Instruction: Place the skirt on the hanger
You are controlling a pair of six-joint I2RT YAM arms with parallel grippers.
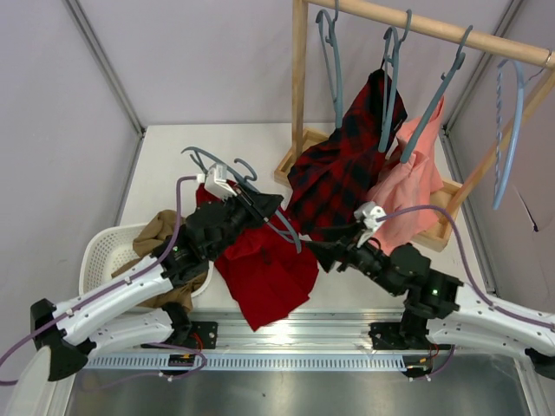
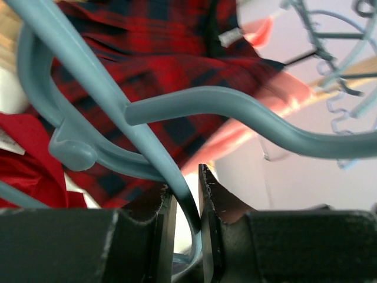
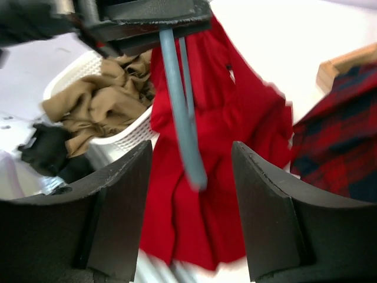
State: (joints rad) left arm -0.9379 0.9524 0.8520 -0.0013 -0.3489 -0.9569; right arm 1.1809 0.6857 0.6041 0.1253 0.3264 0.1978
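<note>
Left gripper (image 2: 185, 194) is pinched on a sloping arm of the hanger (image 2: 235, 103), while the right gripper (image 3: 191, 159) is spread wide with nothing between its jaws; the skirt (image 1: 264, 277) is draped below the left gripper, just left of the right gripper, and the hanger's long arm is pointed down at that spread gripper, judged the nearer free one. One skirt, one plaid garment (image 1: 338, 173), one pink garment (image 1: 408, 186) and one tan garment (image 1: 160, 234) are counted; four other hangers (image 1: 332, 61) are hung on the rail (image 1: 434, 30).
</note>
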